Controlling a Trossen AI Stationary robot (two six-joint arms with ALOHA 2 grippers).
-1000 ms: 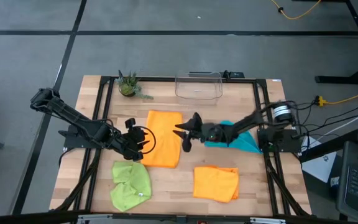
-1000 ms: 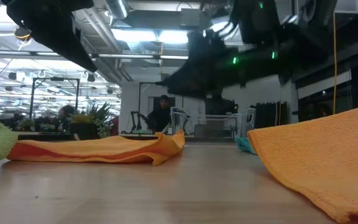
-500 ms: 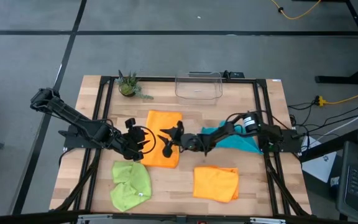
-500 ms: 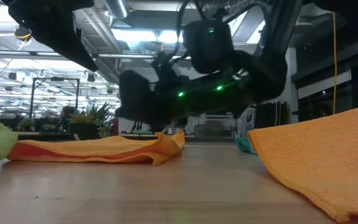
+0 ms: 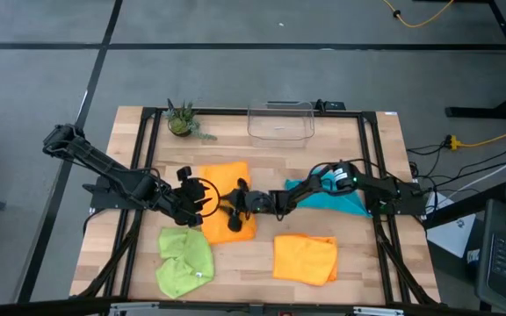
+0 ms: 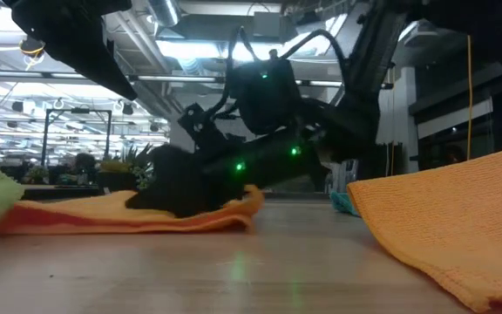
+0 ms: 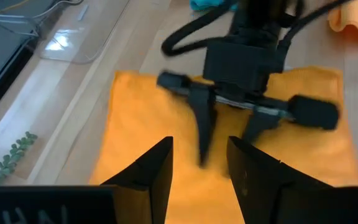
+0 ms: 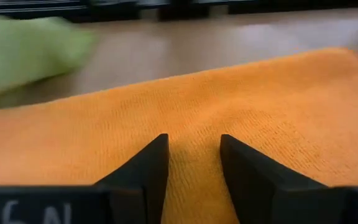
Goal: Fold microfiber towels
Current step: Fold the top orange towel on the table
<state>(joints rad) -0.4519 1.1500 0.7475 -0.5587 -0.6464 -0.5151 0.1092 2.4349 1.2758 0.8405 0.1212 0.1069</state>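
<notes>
1. The microfiber towels are spread over the wooden desk (image 5: 367, 263). In the high view, from left to right: a lime green towel (image 5: 185, 260) lies crumpled at lower left, an orange towel (image 5: 227, 197) is laid out at centre, a second orange towel (image 5: 306, 258) sits at lower centre-right, and a teal blue towel (image 5: 330, 195) lies partly under the right arm at centre-right.

2. The left end effector (image 5: 202, 198) is held at the left edge of the central orange towel, with its fingers apart and nothing between them, as the left wrist view shows.

3. The right end effector (image 5: 235, 211) is pressed low onto the central orange towel near its middle. Its fingers are spread, flat cloth is seen between them in the right wrist view, and nothing is gripped.

4. Progress is judged to be early. No towel is seen as a neat fold; the lower orange one looks roughly squared, but whether it is doubled cannot be told. The green and teal ones appear untouched, so most of the work is judged to remain.

5. The layout of all four cloths and a clear plastic bin (image 5: 280, 120) at upper centre is given only by the high view. How close the right end effector sits to the cloth is shown by the low view (image 6: 181, 187), where the towel's edge is seen lifted in a small ridge. Both open fingers of the right end effector (image 7: 229, 127) over the cloth are shown face-on by the left wrist view.
</notes>
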